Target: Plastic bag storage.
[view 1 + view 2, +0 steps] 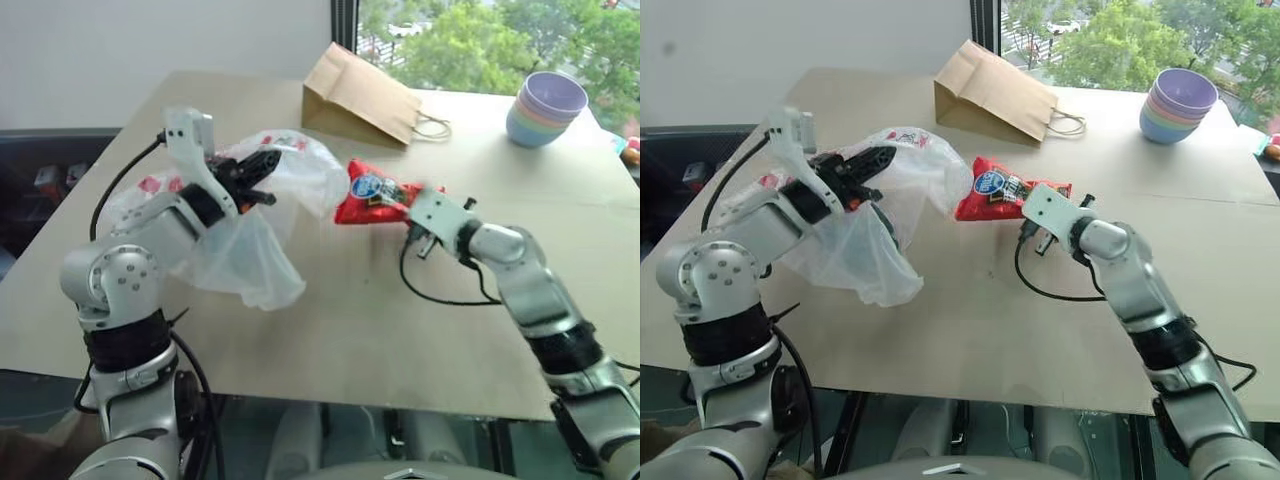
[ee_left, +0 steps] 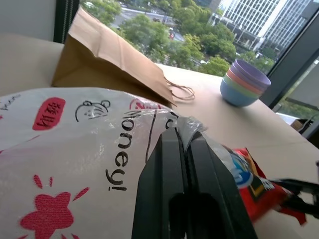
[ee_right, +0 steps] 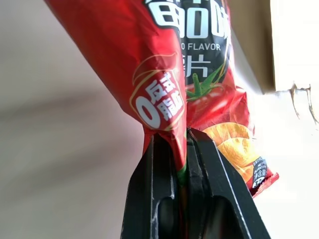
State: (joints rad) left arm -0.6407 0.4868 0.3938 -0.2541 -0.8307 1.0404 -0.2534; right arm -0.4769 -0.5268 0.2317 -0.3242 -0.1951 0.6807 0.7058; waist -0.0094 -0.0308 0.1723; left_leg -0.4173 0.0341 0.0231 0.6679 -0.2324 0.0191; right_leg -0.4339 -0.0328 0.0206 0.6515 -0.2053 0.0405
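Plastic bag (image 1: 290, 175) beside paper bag (image 1: 360, 95)

I see two arms in silver-grey metallic shells with rounded joint housings and black bands between segments. My left gripper (image 1: 262, 180) and right gripper (image 3: 180, 149) each have two flat matte-black fingers on a pale boxy wrist block. Loose black cables loop from both wrists, and small dark screws dot the shoulder housing.

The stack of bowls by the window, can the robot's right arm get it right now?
Probably not: the right gripper is shut on the red snack packet, and the bowls sit far across the table.
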